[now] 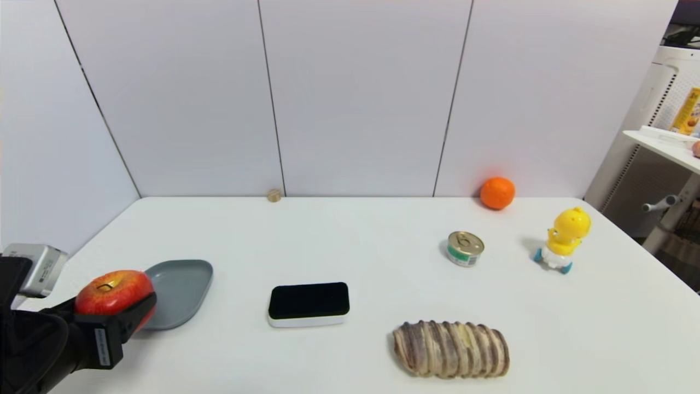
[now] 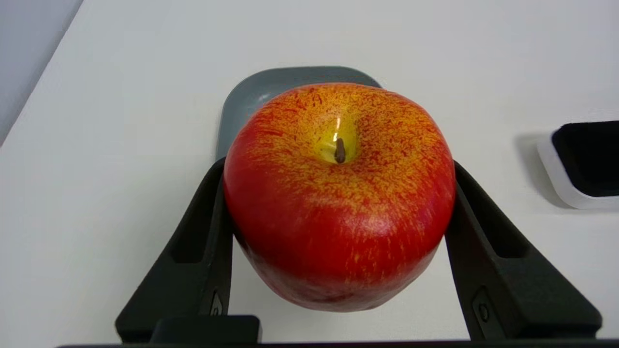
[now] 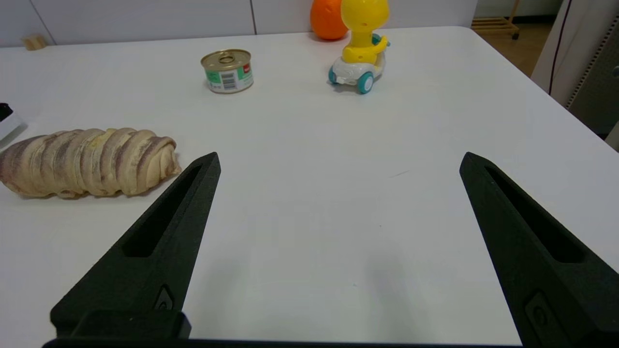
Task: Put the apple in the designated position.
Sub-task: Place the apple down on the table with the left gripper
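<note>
left gripper (image 1: 117,306) at 8 o'clock of table (image 1: 350,235), clamped on apple (image 1: 113,291), stem up, above near edge of grey plate (image 1: 183,290) | right gripper (image 3: 338,162) fingers wide apart, over bare table at 4 o'clock, near bread (image 3: 87,161)

No lettering is legible anywhere (the can's (image 3: 227,71) label shows only a barcode).

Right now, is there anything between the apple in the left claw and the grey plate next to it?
Nothing visible. The left claw holds the apple above the table, at the near edge of the grey plate. The plate's visible surface is bare. The black-topped box lies off to the side.
</note>
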Robot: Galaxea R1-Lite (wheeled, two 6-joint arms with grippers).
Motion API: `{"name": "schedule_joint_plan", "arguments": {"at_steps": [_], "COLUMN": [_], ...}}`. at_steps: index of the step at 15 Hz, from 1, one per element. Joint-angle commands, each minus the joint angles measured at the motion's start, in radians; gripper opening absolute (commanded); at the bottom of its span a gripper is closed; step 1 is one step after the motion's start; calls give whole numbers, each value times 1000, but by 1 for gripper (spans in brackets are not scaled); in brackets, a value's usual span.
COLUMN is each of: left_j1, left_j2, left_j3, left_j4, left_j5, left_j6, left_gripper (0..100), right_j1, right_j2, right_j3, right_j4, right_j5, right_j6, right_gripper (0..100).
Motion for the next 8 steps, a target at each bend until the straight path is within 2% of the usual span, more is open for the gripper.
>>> {"name": "schedule_joint_plan", "arguments": {"at_steps": [1, 8], "left_j1": [12, 23], "left_j2": [104, 187], "left_j3": [51, 127], "left_j4": [-55, -153], "left_j5": [11, 9], "left_j6": [-38, -93], "left_gripper": [0, 0], "right_j1": [0, 0], "right_j2": [2, 2], "right_j3": [0, 0], "right_j4": [0, 0], "right_j5": [0, 0], "right_j6": [0, 0], "right_gripper": [100, 100]}}
